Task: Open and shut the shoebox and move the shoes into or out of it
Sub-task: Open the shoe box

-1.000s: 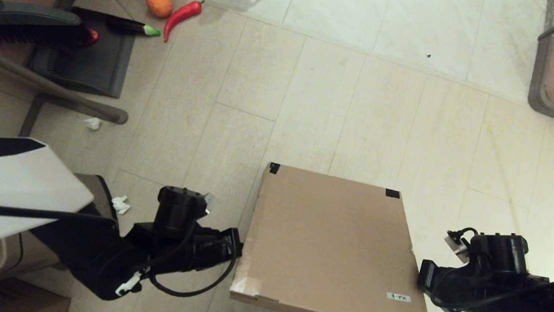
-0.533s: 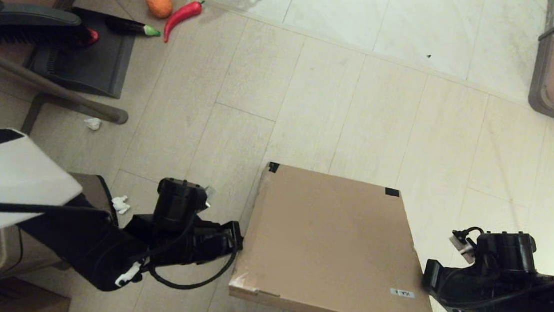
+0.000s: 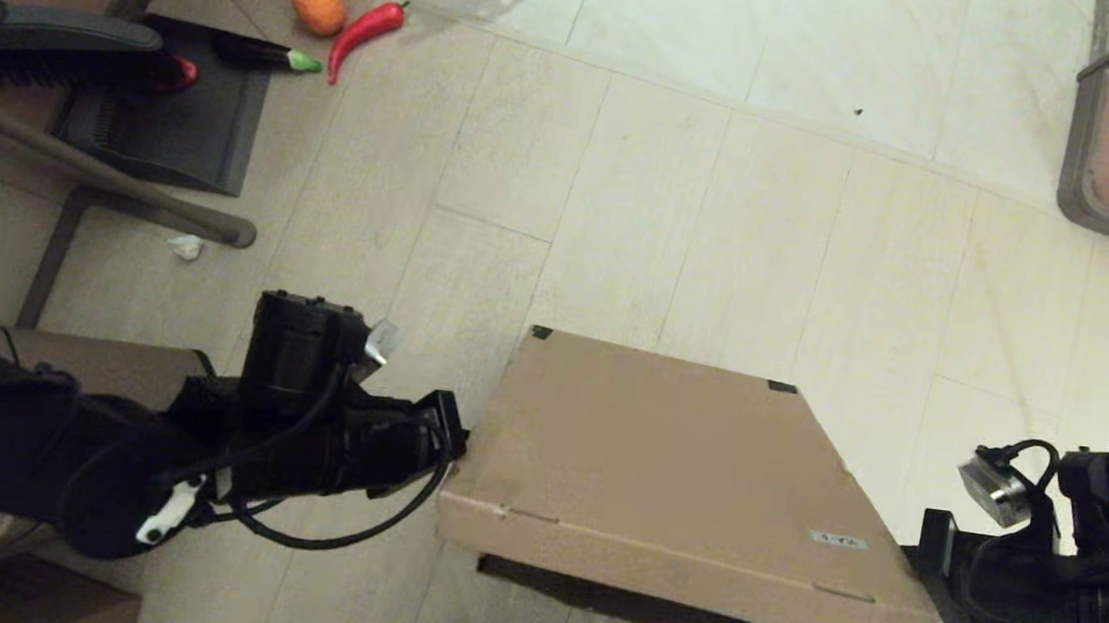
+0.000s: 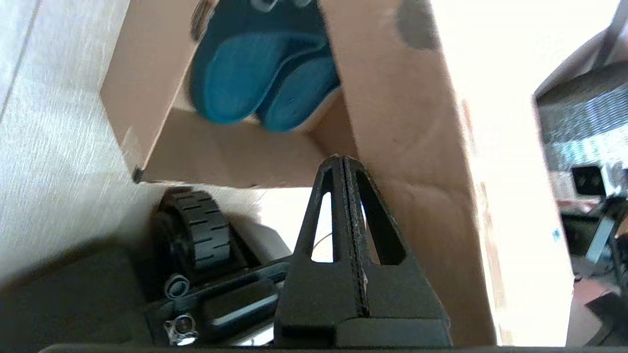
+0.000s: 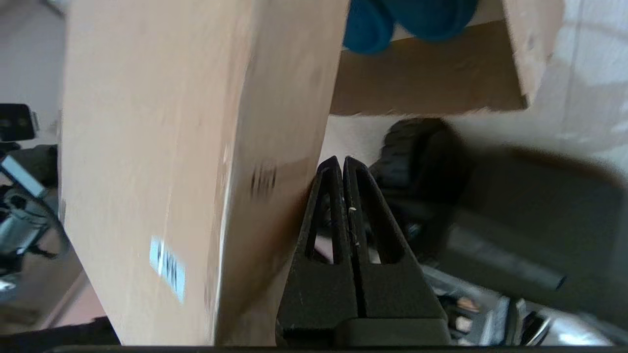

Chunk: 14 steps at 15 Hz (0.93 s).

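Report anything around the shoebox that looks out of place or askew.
The shoebox lid is tilted, its near edge lifted, with the left end effector and right end effector at its sides, both shut. Toy vegetables and crumpled paper lie loose on the floor.

Left gripper low at left, fingers pressed together; right gripper opposite, fingers together.
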Available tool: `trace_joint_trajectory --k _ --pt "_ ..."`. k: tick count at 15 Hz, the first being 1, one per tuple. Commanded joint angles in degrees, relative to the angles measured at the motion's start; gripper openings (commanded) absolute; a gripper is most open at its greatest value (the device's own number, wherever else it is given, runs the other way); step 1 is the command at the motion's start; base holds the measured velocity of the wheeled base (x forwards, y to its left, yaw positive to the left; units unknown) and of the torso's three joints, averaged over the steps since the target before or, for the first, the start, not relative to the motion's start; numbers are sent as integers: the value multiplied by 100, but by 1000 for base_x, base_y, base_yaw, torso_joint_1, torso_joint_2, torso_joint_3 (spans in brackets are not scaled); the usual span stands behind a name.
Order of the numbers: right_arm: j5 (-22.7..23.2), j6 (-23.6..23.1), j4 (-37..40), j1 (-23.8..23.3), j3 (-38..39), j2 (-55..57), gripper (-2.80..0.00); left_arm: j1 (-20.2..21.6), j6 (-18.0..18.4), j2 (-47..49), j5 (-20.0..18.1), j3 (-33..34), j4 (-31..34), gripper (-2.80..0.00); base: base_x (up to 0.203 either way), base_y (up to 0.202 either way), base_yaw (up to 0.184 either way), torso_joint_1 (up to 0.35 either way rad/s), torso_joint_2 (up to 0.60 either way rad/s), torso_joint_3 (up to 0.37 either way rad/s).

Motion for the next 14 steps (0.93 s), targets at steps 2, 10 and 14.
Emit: trace_joint_trajectory --k 2,10,14 --pt "31 205 152 1 57 -711 -280 -28 -38 -454 35 -64 44 -280 0 0 0 0 0 0" --pt "459 1457 43 1 -252 -836 -280 -38 -249 -375 106 -662 293 -280 0 0 0 0 0 0" --pt "612 1745 -81 1 -289 -862 -280 -38 -257 -214 166 -939 293 -280 0 0 0 0 0 0"
